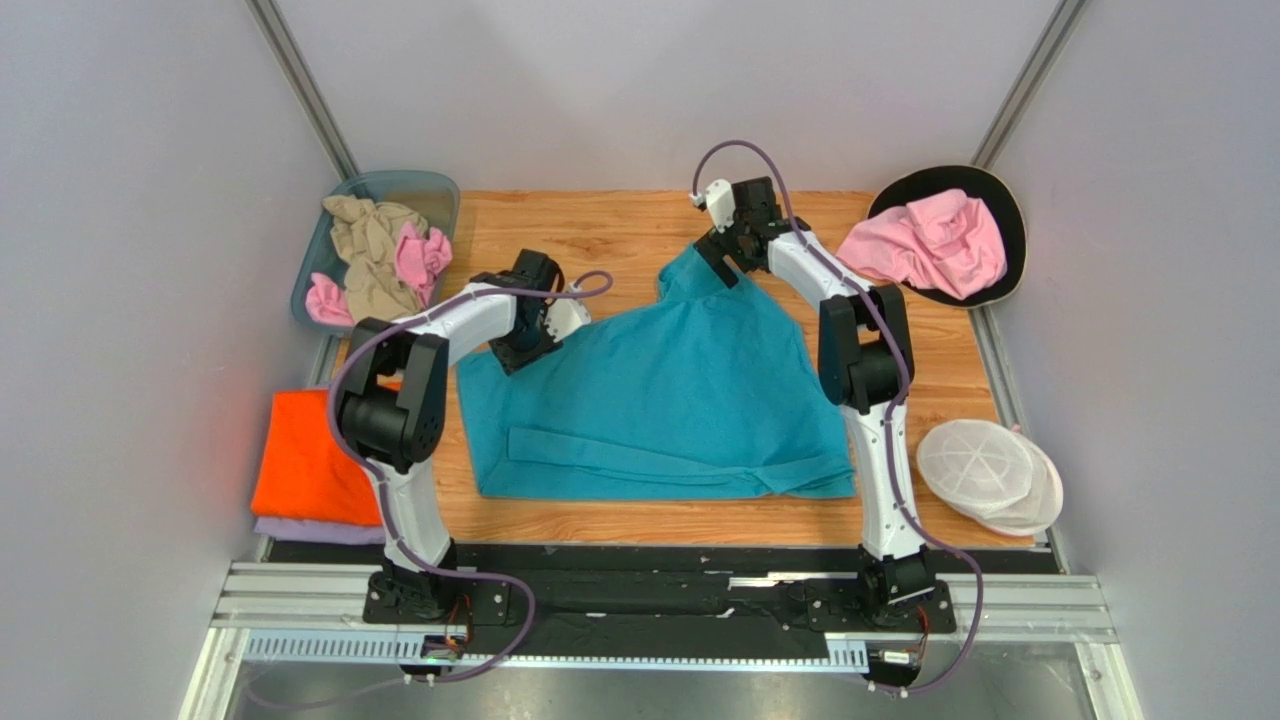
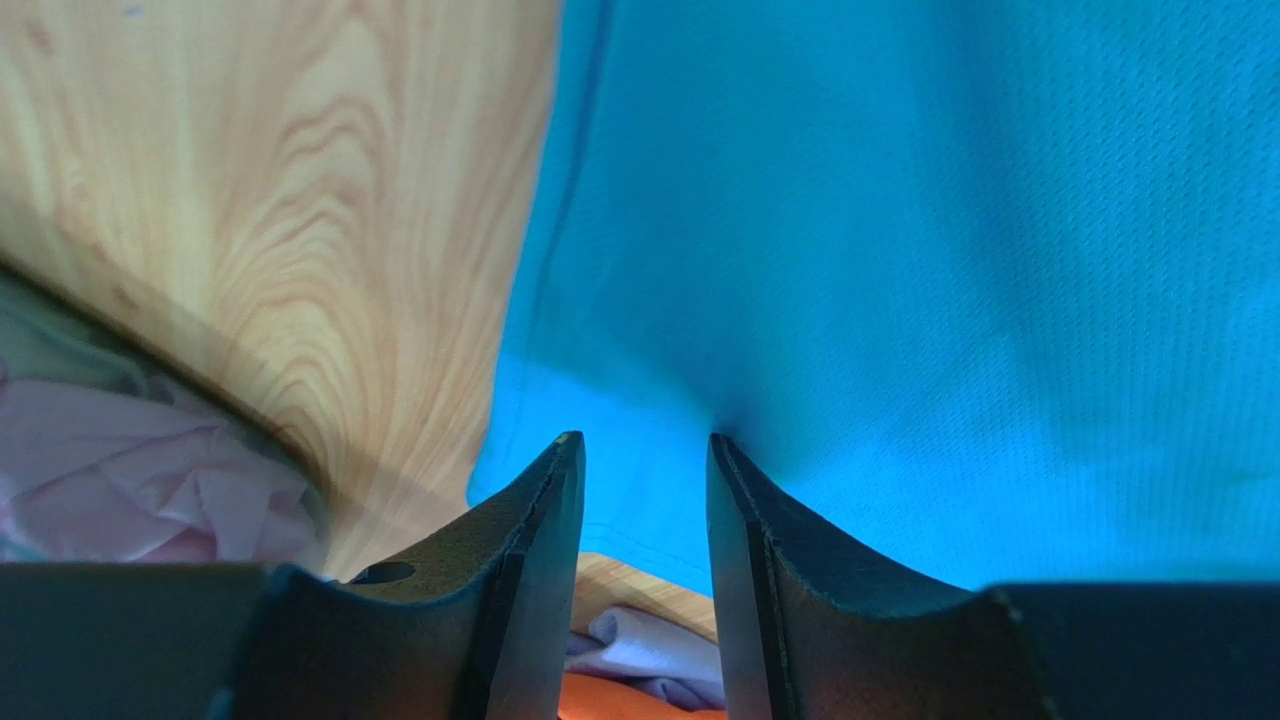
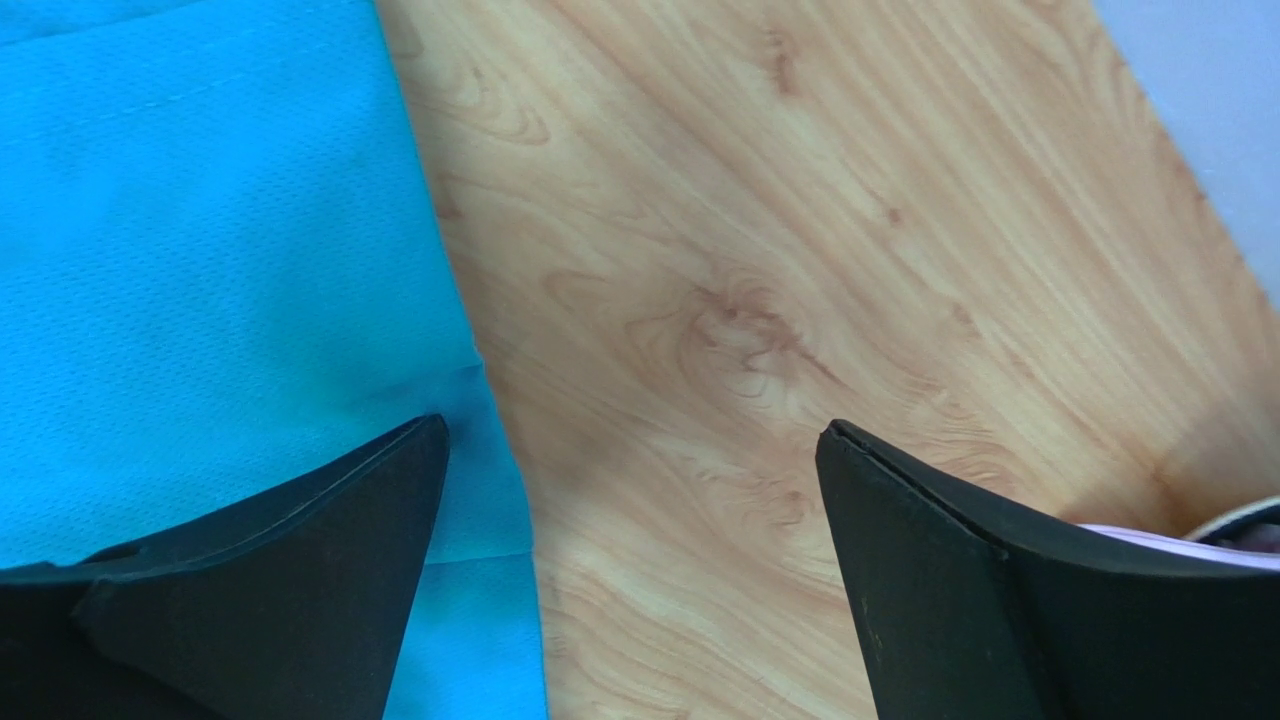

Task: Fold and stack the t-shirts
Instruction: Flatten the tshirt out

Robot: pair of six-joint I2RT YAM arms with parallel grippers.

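Observation:
A teal t-shirt (image 1: 661, 390) lies spread on the wooden table (image 1: 601, 225), its lower edge folded up. My left gripper (image 1: 519, 353) is low over the shirt's upper left edge. In the left wrist view its jaws (image 2: 643, 443) stand partly apart, the tips touching the teal cloth (image 2: 932, 270) just above its hem, with nothing clamped. My right gripper (image 1: 721, 258) is at the shirt's top point. In the right wrist view it (image 3: 631, 435) is wide open, one finger over teal cloth (image 3: 196, 225), the other over bare wood. A folded orange t-shirt (image 1: 308, 465) lies on a lavender one (image 1: 316, 530) at the left.
A clear bin (image 1: 436, 192) at the back left holds crumpled beige (image 1: 368, 248) and pink (image 1: 425, 255) shirts. Another pink shirt (image 1: 932, 248) lies in a black round basket (image 1: 1010, 210) at the back right. White caps lie stacked at the front right.

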